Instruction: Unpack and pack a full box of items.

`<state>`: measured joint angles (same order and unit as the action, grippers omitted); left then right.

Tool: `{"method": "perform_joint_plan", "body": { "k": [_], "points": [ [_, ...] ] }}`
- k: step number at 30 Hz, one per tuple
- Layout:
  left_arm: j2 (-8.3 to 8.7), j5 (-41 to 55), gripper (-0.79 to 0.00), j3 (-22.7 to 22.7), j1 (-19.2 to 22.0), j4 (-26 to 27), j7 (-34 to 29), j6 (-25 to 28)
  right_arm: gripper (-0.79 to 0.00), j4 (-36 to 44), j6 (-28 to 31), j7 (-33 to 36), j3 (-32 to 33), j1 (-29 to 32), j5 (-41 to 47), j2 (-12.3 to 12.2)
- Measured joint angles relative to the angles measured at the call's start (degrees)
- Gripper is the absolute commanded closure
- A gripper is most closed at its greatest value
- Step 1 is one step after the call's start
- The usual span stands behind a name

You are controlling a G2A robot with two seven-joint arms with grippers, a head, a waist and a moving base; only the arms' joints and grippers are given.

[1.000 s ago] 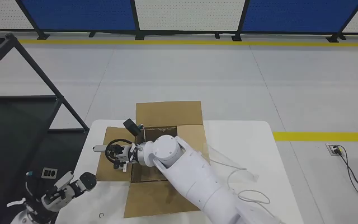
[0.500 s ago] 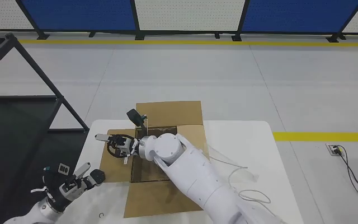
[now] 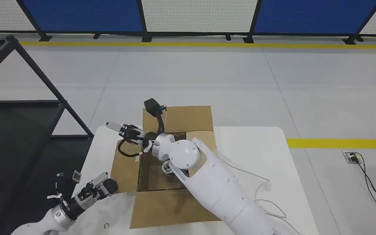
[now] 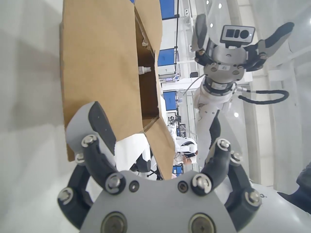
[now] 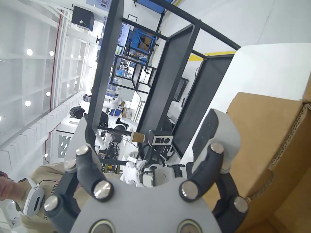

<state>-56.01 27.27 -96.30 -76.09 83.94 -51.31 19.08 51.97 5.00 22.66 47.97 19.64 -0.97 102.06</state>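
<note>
An open cardboard box (image 3: 176, 120) stands in the middle of the white table (image 3: 252, 147), all its flaps folded out. The arm largely covers its dark inside. My right gripper (image 3: 128, 126) hangs open and empty above the box's far-left corner, and in its own view the right gripper (image 5: 149, 132) has the box flap (image 5: 267, 127) beside one finger. My left gripper (image 3: 103, 185) is low over the table's front-left part, open and empty, just left of the left flap. The left gripper (image 4: 158, 127) faces the box (image 4: 97, 49), where a small white item (image 4: 143, 69) shows inside.
A black metal frame (image 3: 35, 76) stands off the table's left side. A small dark ring (image 3: 106, 225) lies near the front edge. A thin cable (image 3: 247, 173) trails over the table right of the box. The far-right corner of the table is bare.
My right gripper has risen and swung from over the left flap toward the box's far-left corner. The left arm has moved right, from the front-left corner toward the box.
</note>
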Motion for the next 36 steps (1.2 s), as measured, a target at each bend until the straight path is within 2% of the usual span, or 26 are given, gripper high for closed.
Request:
{"method": "perform_joint_plan", "body": {
  "k": [6, 9, 12, 16, 19, 22, 30, 36],
  "points": [
    [-0.17, -0.94, -0.785, 1.77, 1.33, -1.09, 0.26, 0.3, -0.785, 31.72, -10.48, 0.97, 8.72, 18.85, -13.18, -5.38],
    [-0.26, -1.17, -0.785, 2.84, 2.27, -1.59, -0.24, 0.04, -0.785, 42.46, -12.66, 2.6, 11.3, 26.06, -17.07, -6.7],
    [-0.34, -1.71, -0.785, 3.86, 3.09, -2.06, -0.49, -0.04, -0.785, 48.09, -13.55, 3.67, 12.39, 29.81, -19.0, -7.33],
    [-0.41, -1.96, -0.785, 4.61, 3.78, -2.43, -0.64, 0.2, -0.785, 49.77, -14.82, 4.79, 12.84, 31.05, -19.6, -7.64],
    [-0.39, -2.01, -0.785, 4.67, 4.16, -2.56, -0.83, 0.16, -0.785, 48.8, -18.32, 6.17, 13.36, 30.71, -18.12, -7.65],
    [-0.28, -2.09, -0.785, 4.09, 4.37, -2.42, -0.91, 0.46, -0.785, 48.77, -17.77, 6.16, 13.38, 30.68, -18.15, -7.64],
    [0.58, -0.87, -0.785, -1.69, 2.07, 1.84, -2.88, 2.07, -0.785, 48.7, -17.5, 6.0, 13.42, 30.87, -18.01, -7.65],
    [1.02, 0.64, -0.785, -5.49, 0.11, 9.27, -3.38, 1.43, -0.785, 48.99, -8.79, 5.76, 16.27, 34.33, -14.2, -8.32]
  ]
}}
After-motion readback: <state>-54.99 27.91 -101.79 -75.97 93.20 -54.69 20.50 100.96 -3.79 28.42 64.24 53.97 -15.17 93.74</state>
